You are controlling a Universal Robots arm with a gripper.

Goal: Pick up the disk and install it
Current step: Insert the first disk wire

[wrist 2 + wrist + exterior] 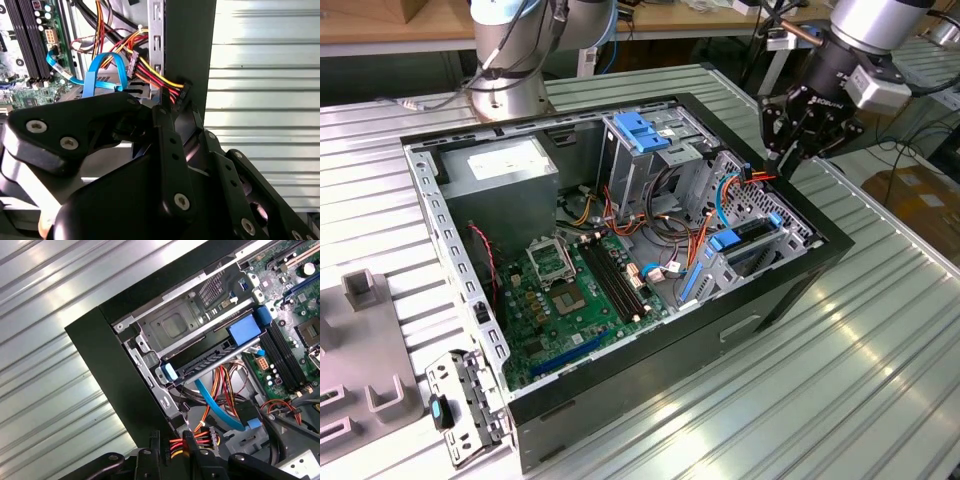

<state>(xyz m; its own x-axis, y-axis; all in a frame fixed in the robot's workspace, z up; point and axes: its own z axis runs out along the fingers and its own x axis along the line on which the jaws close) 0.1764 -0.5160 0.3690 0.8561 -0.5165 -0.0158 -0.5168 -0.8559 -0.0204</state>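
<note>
The disk lies edge-on in the drive bay at the near right corner of the open computer case, with a blue rail at each end. In the first wrist view the disk is a dark slab under the bay's metal plate, between two blue tabs. My black gripper hangs above the case's right wall, up and behind the bay, apart from the disk. A black power connector on red, yellow and orange wires sits right at the gripper. In the second wrist view that connector lies just past the gripper.
Inside the case are a green motherboard, a grey box with a white sticker, a tall metal cage with a blue handle and loose cables. A grey fixture and a metal bracket lie at the exterior view's left. Ribbed table surrounds the case.
</note>
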